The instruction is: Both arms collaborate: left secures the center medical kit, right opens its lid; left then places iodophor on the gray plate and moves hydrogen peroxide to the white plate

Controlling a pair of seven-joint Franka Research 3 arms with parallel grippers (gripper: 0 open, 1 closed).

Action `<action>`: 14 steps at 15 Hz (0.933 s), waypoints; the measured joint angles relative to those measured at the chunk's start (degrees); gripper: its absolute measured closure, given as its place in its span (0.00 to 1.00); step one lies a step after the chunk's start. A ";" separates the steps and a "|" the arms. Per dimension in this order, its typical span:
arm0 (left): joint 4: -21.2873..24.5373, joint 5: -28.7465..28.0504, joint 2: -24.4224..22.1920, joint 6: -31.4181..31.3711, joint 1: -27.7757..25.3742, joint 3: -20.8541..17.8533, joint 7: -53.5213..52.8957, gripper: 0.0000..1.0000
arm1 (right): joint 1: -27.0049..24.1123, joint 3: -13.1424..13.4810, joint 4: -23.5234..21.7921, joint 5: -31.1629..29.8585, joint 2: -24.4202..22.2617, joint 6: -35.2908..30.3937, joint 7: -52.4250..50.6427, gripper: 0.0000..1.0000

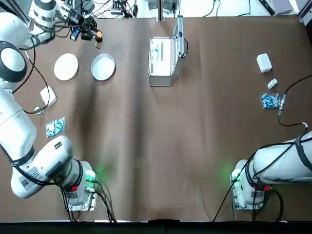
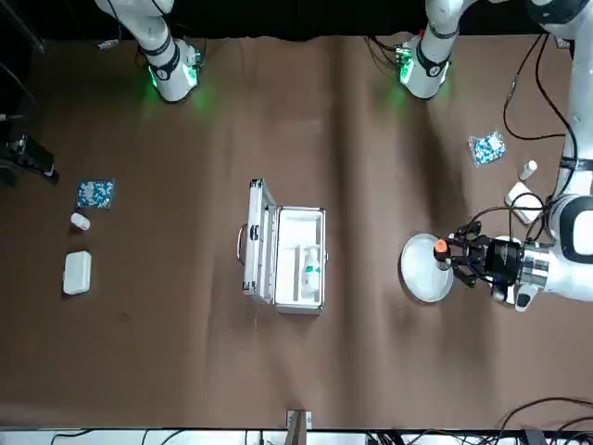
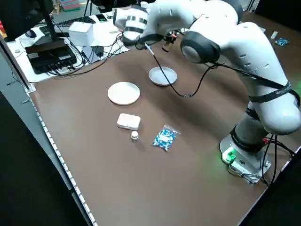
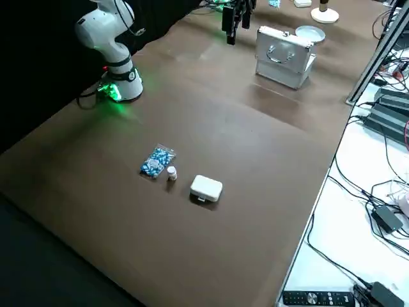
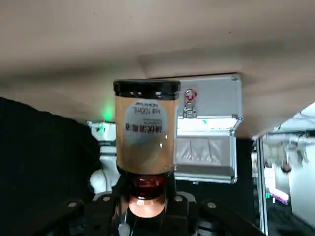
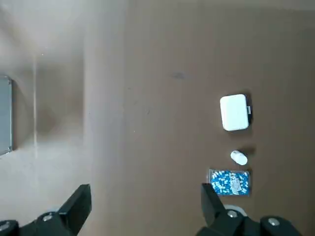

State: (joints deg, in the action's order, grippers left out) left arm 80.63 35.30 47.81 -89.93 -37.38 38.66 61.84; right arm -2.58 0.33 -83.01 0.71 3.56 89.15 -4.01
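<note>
My left gripper point(image 1: 92, 35) is at the far left of the table, shut on the iodophor point(image 1: 98, 39), a small brown bottle with an orange-lit cap. In the left wrist view the iodophor point(image 5: 146, 132) lies between the fingers. It hangs in the air by the gray plate point(image 1: 103, 67), which sits beside the white plate point(image 1: 66, 66). The medical kit point(image 1: 162, 62) stands open at the centre with its lid point(image 1: 180, 38) upright. The hydrogen peroxide point(image 2: 312, 270) lies inside the case. My right gripper point(image 6: 146, 209) is open and holds nothing, high over the table's right side.
On the right of the table lie a white box point(image 1: 263, 62), a small vial point(image 1: 272, 84) and a blue pill bag point(image 1: 271, 101). A matching box point(image 1: 48, 95) and bag point(image 1: 55, 126) lie on the left. Cables crowd the far edge.
</note>
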 joint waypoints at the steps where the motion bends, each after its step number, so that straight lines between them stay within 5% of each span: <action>1: 0.42 0.28 1.30 0.51 -0.78 -0.02 -1.83 0.67 | 0.00 0.01 0.01 0.00 -0.01 0.10 0.00 0.01; 14: 1.82 3.20 13.42 2.56 -5.34 -2.11 -16.97 0.67 | 0.00 0.06 -0.17 0.00 -0.01 2.26 0.02 0.01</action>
State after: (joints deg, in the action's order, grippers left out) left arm 82.45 38.50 61.23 -87.37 -42.72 36.55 44.87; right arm -2.59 0.39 -83.18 0.71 3.56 91.42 -3.99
